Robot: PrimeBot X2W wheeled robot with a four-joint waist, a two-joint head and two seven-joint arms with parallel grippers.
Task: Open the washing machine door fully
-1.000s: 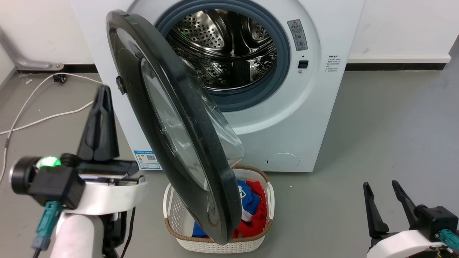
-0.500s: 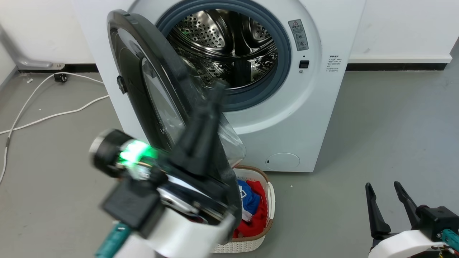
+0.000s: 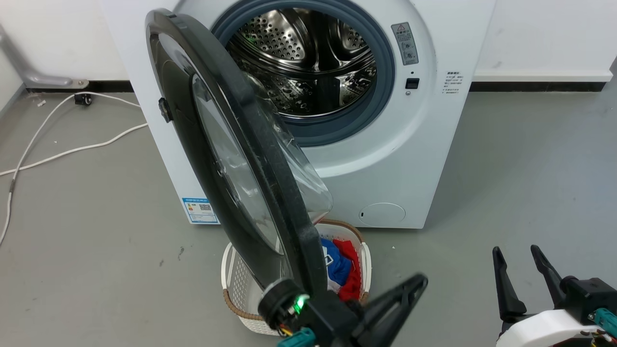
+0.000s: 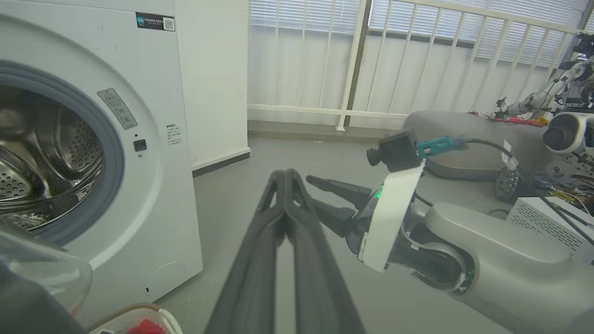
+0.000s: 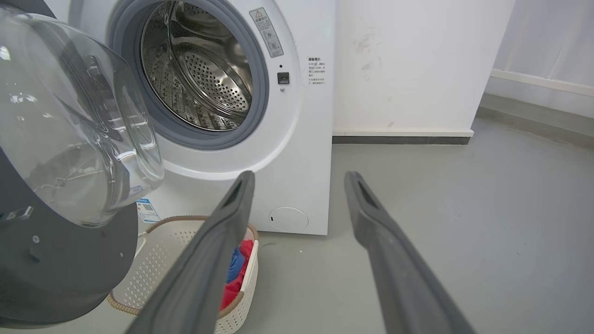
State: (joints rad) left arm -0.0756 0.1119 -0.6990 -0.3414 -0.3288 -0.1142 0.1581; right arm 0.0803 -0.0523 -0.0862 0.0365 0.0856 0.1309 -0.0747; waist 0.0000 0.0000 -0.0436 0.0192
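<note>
The washing machine stands ahead with its steel drum exposed. The washing machine door, glossy black with a bulging glass bowl, is swung out on its left hinge and stands nearly edge-on to me. My left gripper is low at the bottom centre, just right of the door's lower edge, pointing right, shut on nothing; its fingertips meet. My right gripper rests open at the lower right, away from the door, its fingers empty. The glass bowl fills the left of the right wrist view.
A white basket with red and blue clothes sits on the floor under the door. A white cable trails at the left. Open grey floor lies right of the machine. A railing and other equipment show in the left wrist view.
My left arm swept from the door's left side across its front and down to the bottom centre, now pointing right. The camera shifted slightly. The door's angle looks unchanged.
</note>
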